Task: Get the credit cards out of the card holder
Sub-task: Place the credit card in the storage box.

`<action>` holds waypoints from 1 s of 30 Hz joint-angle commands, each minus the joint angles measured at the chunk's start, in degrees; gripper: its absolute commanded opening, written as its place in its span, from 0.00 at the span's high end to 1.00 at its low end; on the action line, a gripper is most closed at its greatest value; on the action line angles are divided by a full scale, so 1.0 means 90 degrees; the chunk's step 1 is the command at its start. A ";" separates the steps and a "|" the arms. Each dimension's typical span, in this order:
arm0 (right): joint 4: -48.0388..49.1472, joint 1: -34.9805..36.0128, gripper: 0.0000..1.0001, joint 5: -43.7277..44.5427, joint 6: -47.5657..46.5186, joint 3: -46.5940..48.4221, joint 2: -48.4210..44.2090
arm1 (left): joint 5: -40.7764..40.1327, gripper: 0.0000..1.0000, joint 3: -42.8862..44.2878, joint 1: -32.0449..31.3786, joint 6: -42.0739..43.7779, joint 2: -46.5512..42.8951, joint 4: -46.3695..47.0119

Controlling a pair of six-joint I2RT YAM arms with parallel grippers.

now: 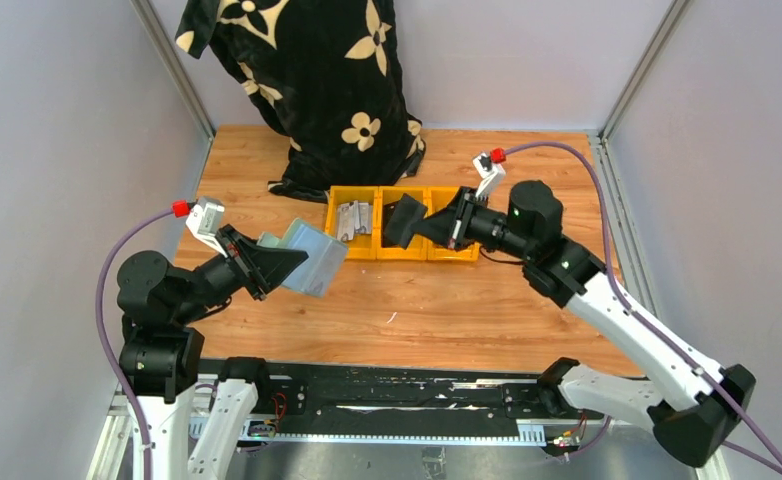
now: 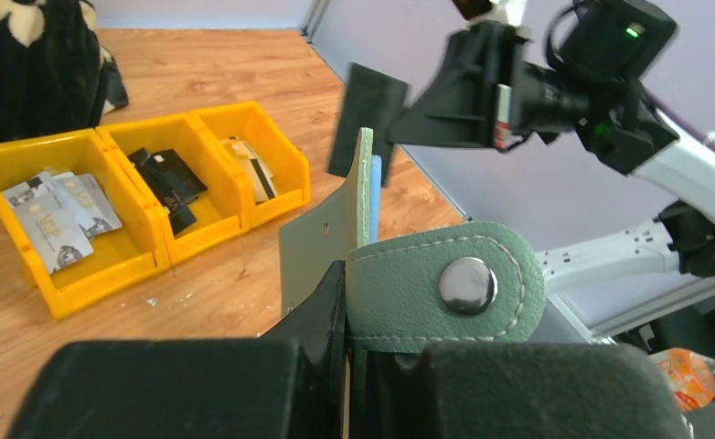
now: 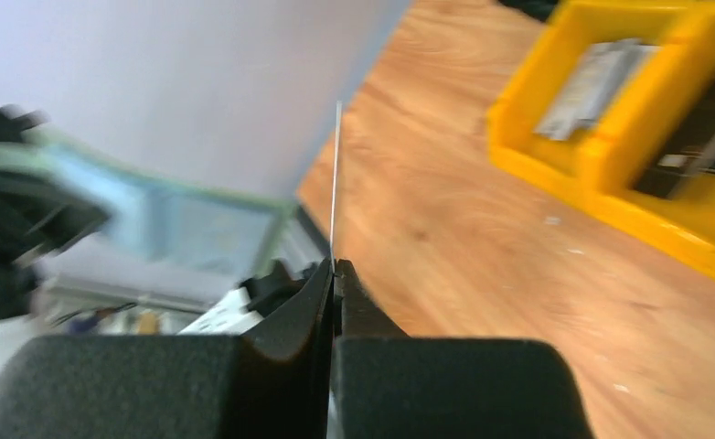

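My left gripper (image 1: 267, 265) is shut on the sage-green card holder (image 1: 312, 258), lifted above the table's left side. In the left wrist view the card holder (image 2: 322, 247) stands on edge, its snap tab (image 2: 445, 283) folded over my right finger and its pale blue inside facing away. My right gripper (image 1: 432, 228) is shut on a dark credit card (image 1: 404, 222), held in the air over the middle yellow bin. That credit card (image 2: 365, 114) is clear of the holder. In the right wrist view it shows edge-on (image 3: 336, 174) between the closed fingertips (image 3: 334, 267).
Three joined yellow bins (image 1: 404, 252) sit mid-table: grey cards (image 2: 57, 215) in the left one, black cards (image 2: 166, 183) in the middle, a tan card (image 2: 253, 169) in the right. A black floral cloth (image 1: 312, 80) lies behind them. Walls enclose the table.
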 commanded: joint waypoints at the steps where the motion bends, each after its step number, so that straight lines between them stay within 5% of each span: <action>1: -0.1897 -0.0579 1.00 0.0748 -0.1422 0.0650 0.1063 | 0.0574 1.00 0.0098 -0.0002 0.0259 0.0028 0.0006; 12: -0.2234 -0.1169 1.00 0.0652 -0.2151 0.2763 0.4637 | 0.0769 1.00 -0.0061 -0.0002 0.0319 0.0017 0.0064; 24: -0.3295 -0.1168 0.99 0.0810 -0.2582 0.5464 0.7362 | 0.0926 1.00 -0.0049 -0.0002 0.0266 -0.0015 0.0089; 30: -0.3617 -0.1133 0.66 0.1116 -0.2484 0.5783 0.7264 | 0.1066 1.00 0.0039 -0.0002 -0.0029 0.0001 0.0360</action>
